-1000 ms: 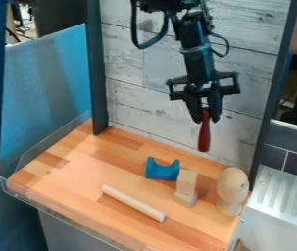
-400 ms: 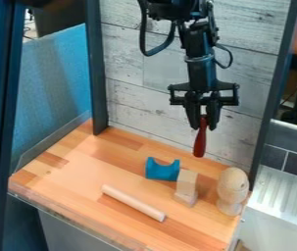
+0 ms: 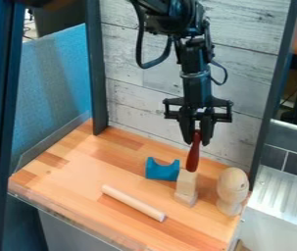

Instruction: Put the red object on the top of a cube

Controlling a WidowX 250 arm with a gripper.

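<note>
Table (image 3: pixel 72 171) is spreading across the lower part of the frame. End effector (image 3: pixel 196 141) is hanging right of centre, its fingers clamping on the red object. Egg-topped wooden piece (image 3: pixel 233 186) is standing at lower right. Pale rod (image 3: pixel 133 202) is lying at lower centre. Blue block (image 3: pixel 161 170) is sitting beside the pale wooden cube (image 3: pixel 186 182). Red object (image 3: pixel 193 156) is pointing down at the cube's top; whether they are touching, I cannot tell.

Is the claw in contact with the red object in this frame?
Touching. The camera view shows the upper end of the red object gripped in the claw, its lower end hanging below.
</note>
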